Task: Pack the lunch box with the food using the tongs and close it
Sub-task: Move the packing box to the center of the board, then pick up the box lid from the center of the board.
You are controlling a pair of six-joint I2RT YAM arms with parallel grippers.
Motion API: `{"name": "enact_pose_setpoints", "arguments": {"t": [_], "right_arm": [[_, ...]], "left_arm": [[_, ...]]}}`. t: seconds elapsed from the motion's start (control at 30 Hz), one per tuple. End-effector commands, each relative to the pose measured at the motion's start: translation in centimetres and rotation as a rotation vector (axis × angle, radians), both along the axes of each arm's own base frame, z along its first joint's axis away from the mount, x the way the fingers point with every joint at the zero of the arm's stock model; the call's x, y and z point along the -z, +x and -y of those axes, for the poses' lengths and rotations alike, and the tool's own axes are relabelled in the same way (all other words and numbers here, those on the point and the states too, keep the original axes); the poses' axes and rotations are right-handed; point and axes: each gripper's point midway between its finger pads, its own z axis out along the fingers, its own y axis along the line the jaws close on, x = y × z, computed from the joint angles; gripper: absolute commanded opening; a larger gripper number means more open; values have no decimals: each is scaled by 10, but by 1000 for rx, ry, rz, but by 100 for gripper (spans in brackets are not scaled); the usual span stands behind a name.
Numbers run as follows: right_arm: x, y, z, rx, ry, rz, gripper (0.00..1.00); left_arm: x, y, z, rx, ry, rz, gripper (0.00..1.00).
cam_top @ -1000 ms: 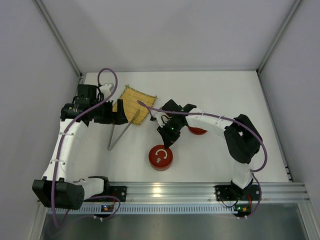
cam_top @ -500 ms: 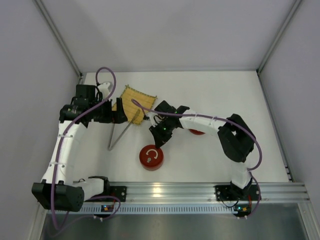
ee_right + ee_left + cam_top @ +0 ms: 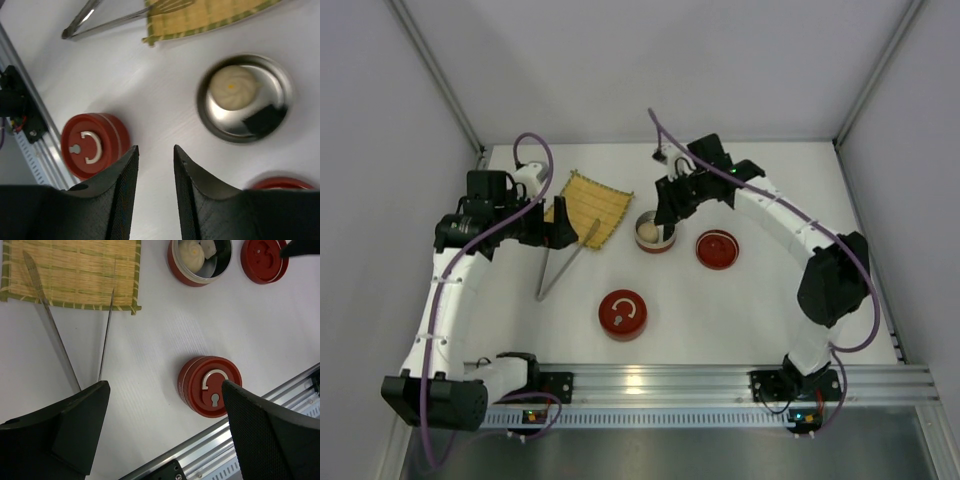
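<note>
Silver slim metal tongs (image 3: 55, 330) flat, just ahead of gaping empty left tool (image 3: 165, 384); right tool (image 3: 155, 148) barely parted, empty. Risk: thin arms skidding from pinch.

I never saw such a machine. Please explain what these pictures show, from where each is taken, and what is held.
Two white robot arms stand at a table. One picture looks down from above; the other two come from wrist cameras. The left arm's fingers are wide open above long silver metal tongs, whose tips rest on a yellow woven mat. The right arm's fingers are slightly apart, empty. A round steel tin holds a white bun and a white-and-dark piece. Two round red parts lie nearby. Nothing is held.
</note>
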Motion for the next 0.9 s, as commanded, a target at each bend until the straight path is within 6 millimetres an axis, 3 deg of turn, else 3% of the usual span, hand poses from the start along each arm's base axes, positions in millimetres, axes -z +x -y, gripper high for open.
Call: {"name": "enact_pose_setpoints", "arguments": {"t": [0.0,0.07,0.13,0.23,0.3,0.37,0.47,0.6,0.87], "right_arm": [[-14,20,56,44,-92,66,34],[0,36,95,79,-204,109,34],[20,38,130,111,-289,84,37],[40,33,164,86,-397,72,36],[51,23,176,29,-440,78,36],[53,14,183,-13,-465,100,38],[72,-3,192,-72,-506,97,43],[85,-11,190,-88,-528,96,55],[113,-22,170,-190,-575,167,46]], "left_arm": [[-9,10,5,77,3,86,98],[-2,13,5,98,15,66,98],[4,16,7,112,14,50,98],[5,20,9,126,13,54,98],[9,23,8,128,19,43,98],[12,25,6,125,34,40,98],[15,26,6,125,34,42,98],[17,26,6,118,28,38,98],[14,26,5,115,36,54,98]]}}
